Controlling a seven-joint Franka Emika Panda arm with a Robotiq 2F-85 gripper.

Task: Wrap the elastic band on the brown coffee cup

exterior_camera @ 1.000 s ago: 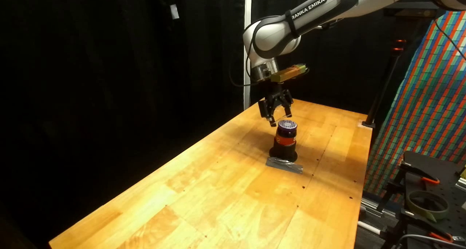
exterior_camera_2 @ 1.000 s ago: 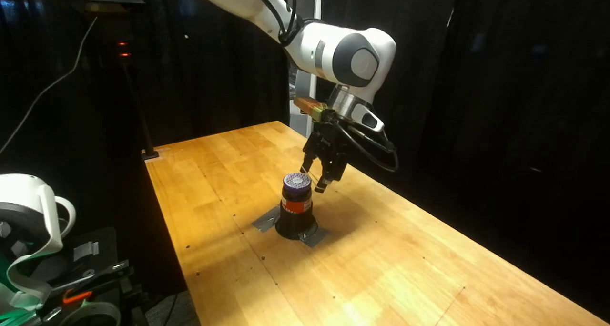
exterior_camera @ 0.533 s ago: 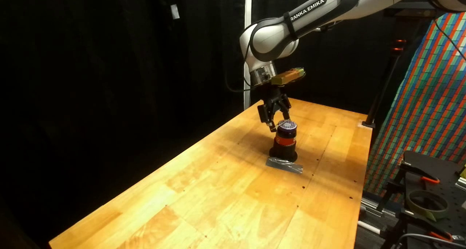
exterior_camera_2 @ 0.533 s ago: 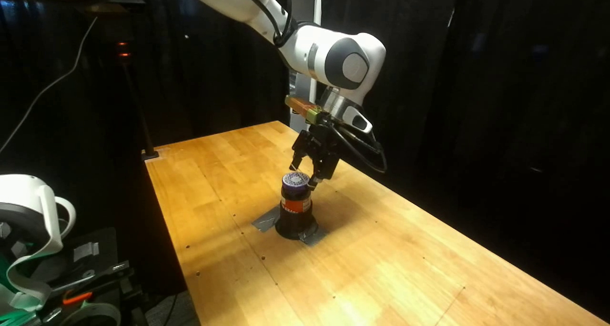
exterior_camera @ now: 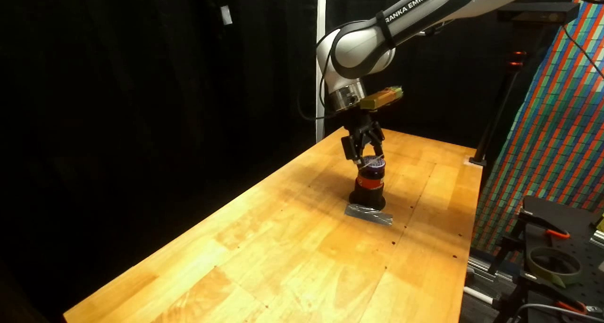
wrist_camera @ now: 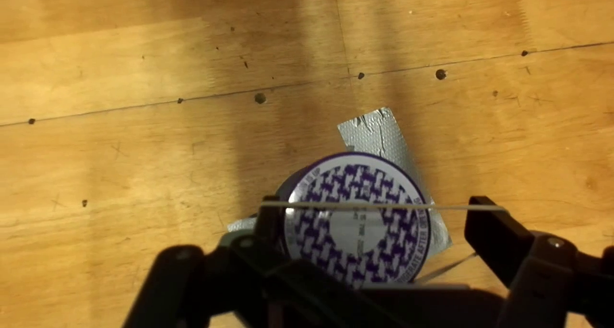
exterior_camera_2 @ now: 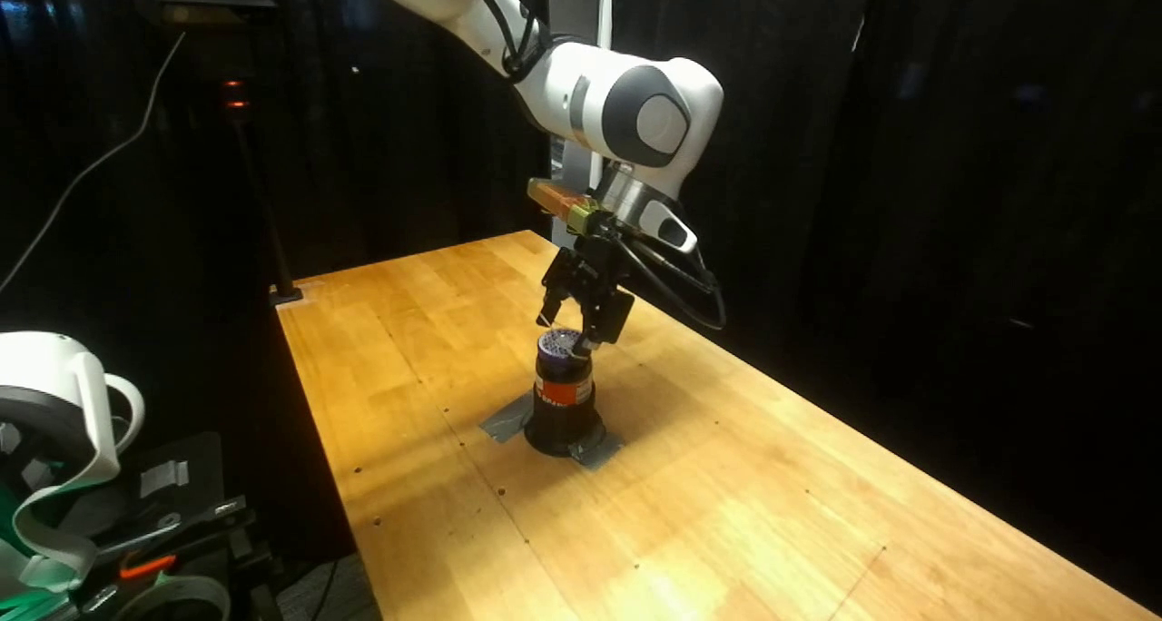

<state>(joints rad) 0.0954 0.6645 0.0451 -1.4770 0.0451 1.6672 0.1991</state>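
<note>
fingers [wrist_camera: 496,237] apart, elastic band [wrist_camera: 355,205] stretched between them | brown coffee cup [exterior_camera_2: 564,392] upright, just below

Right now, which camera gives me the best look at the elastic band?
Wrist view: the elastic band runs as one clear pale strand between the spread fingers, crossing in front of the brown coffee cup. Both exterior views show it only as thin, faint traces near the cup's top.

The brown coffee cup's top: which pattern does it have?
The top has purple and white interlocking shapes, clearest in the wrist view.
</note>
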